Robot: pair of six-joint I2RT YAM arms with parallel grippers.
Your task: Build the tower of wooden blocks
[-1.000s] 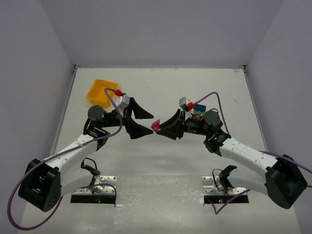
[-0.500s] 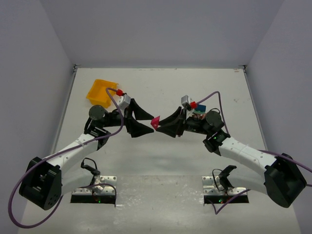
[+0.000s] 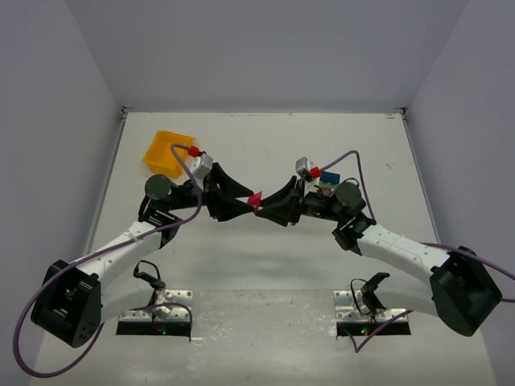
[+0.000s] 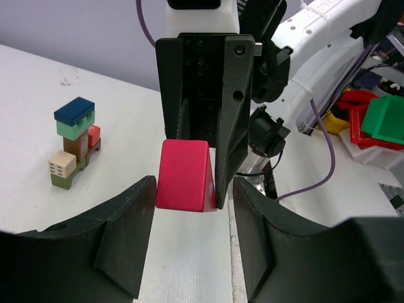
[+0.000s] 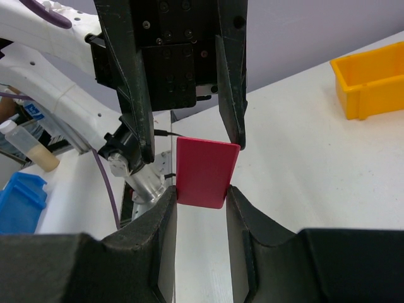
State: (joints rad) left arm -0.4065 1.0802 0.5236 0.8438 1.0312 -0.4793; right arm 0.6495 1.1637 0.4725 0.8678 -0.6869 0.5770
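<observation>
A red wedge block hangs above the table's middle, and my right gripper is shut on it. The right wrist view shows the red block pinched at its near end by that gripper. My left gripper faces it from the left. Its jaws straddle the block in the left wrist view, and the left gripper is open, with small gaps at the sides. The partly built wood block tower has a blue block on top. It stands behind the right arm.
A yellow-orange tray sits at the back left of the table and also appears as the tray in the right wrist view. Off the table lie green and red items. A blue bin is also there.
Both arms have barely moved. The left jaws have narrowed around the red block, which the right gripper keeps holding.
</observation>
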